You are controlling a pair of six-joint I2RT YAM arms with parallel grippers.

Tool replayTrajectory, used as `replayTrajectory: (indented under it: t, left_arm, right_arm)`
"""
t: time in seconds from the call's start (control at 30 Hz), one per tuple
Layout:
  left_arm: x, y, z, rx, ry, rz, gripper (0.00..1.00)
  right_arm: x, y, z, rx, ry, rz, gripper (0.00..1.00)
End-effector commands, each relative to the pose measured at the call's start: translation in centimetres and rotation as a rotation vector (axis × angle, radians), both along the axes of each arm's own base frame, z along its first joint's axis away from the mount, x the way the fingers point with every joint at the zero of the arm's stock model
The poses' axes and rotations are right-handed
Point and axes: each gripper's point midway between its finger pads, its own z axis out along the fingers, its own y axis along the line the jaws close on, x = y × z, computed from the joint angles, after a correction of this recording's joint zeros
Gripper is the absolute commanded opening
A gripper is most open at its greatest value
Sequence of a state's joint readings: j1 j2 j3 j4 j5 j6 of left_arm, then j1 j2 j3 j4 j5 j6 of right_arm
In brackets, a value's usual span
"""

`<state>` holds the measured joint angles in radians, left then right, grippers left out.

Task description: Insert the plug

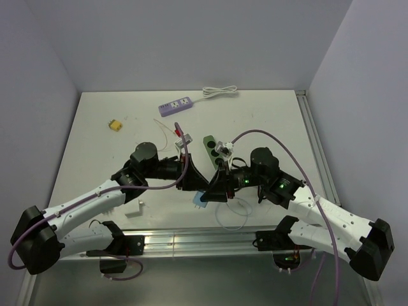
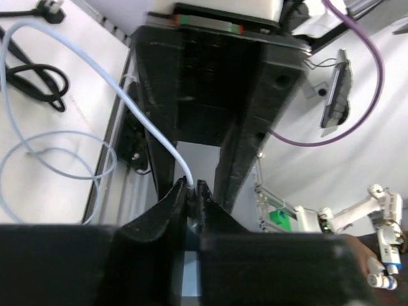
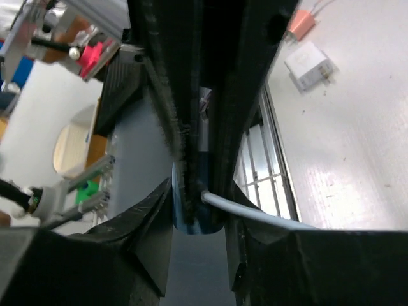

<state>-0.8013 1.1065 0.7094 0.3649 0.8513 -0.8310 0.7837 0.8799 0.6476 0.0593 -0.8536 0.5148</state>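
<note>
At about 6 o'clock from table centre, the right gripper (image 3: 196, 205) clamps the light-blue plastic plug (image 3: 191, 222) and the left gripper (image 2: 192, 189) pinches its pale cable (image 3: 255, 214). The next move likely calls for releasing the plug.

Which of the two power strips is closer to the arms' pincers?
The green strip, right beside them mid-table; the lavender strip lies farther back near the wall.

Clamped left end effector (image 2: 193, 190) faces clamped right end effector (image 3: 197, 203) closely.
</note>
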Motion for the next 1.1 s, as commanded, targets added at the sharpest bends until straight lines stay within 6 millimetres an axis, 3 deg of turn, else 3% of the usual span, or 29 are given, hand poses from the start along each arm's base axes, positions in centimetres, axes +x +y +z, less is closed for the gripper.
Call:
replayTrajectory:
  t: [0.0,0.03,0.07,0.1,0.13,0.17,0.2,0.23,0.27,0.3,0.4,0.6,0.67,0.77,0.87,0.9,0.93,1.0,1.07]
  left_arm:
    - [1.2,-0.2,3.4,-0.071,-0.075,0.08,0.24]
    - [2.6,-0.1,2.8,-0.031,-0.067,0.171,0.5]
    - [3.1,0.4,3.9,-0.041,-0.095,0.224,0.61]
    - [3.8,0.8,4.0,-0.025,-0.101,0.28,0.85]
    - [4.6,1.4,3.8,0.02,-0.106,0.34,0.94]
    - [6.9,2.8,4.3,0.04,-0.113,0.514,0.99]
    - [8.1,3.8,4.3,0.071,-0.108,0.611,0.99]
    - [8.8,5.4,2.2,0.184,-0.061,0.7,0.99]
    - [9.8,6.9,3.1,0.188,-0.064,0.804,1.0]
    - [11.2,8.4,2.9,0.217,-0.064,0.917,0.99]
    - [11.9,9.9,2.2,0.25,-0.086,0.994,0.99]
    - [14.1,11.5,-1.6,0.457,-0.059,1.12,0.97]
    - [14.2,11.2,-2.8,0.498,-0.06,1.103,0.96]
    - [13.1,10.4,-6.3,0.59,0.008,1.023,0.94]
    - [10.7,9.8,-10.2,0.642,0.097,0.909,0.94]
    - [10.1,9.7,-11.0,0.65,0.106,0.882,0.96]
    - [9.4,9.7,-12.1,0.665,0.108,0.843,0.98]
    - [7.2,8.5,-12.2,0.636,0.113,0.701,0.99]
    - [5.2,7.7,-12.5,0.608,0.105,0.585,0.98]
  right_arm:
    - [-0.4,0.6,1.1,0.027,-0.032,0.014,0.07]
    - [0.0,0.6,0.8,0.01,-0.031,-0.014,0.0]
    - [0.6,0.6,0.3,-0.01,-0.034,-0.051,0.0]
    - [1.0,0.4,-0.2,-0.034,-0.038,-0.077,0.0]
    - [1.4,0.2,-0.8,-0.059,-0.033,-0.106,0.0]
    - [1.9,0.0,-1.0,-0.077,-0.034,-0.142,0.0]
    - [3.9,-0.7,-2.3,-0.147,-0.034,-0.268,0.0]
    - [5.0,-1.2,-2.9,-0.184,-0.035,-0.339,0.0]
    - [6.5,-1.8,-3.1,-0.217,-0.046,-0.435,0.0]
    - [9.4,-3.6,-4.5,-0.305,-0.055,-0.628,0.0]
    - [12.5,-5.2,-4.9,-0.382,-0.101,-0.783,0.0]
    - [13.4,-2.7,-5.3,-0.39,-0.032,-0.671,0.0]
    - [14.1,-3.1,-5.7,-0.429,-0.035,-0.706,0.0]
    - [14.9,-4.6,-6.2,-0.484,-0.031,-0.793,0.01]
    - [14.9,-7.5,-6.9,-0.551,0.004,-0.905,0.26]
    - [14.8,-7.8,-6.9,-0.549,0.012,-0.912,0.43]
    - [14.7,-8.4,-7.0,-0.551,0.023,-0.923,0.5]
    - [14.1,-9.3,-7.4,-0.553,0.046,-0.928,0.64]
    - [13.8,-10.1,-7.7,-0.55,0.068,-0.933,0.66]
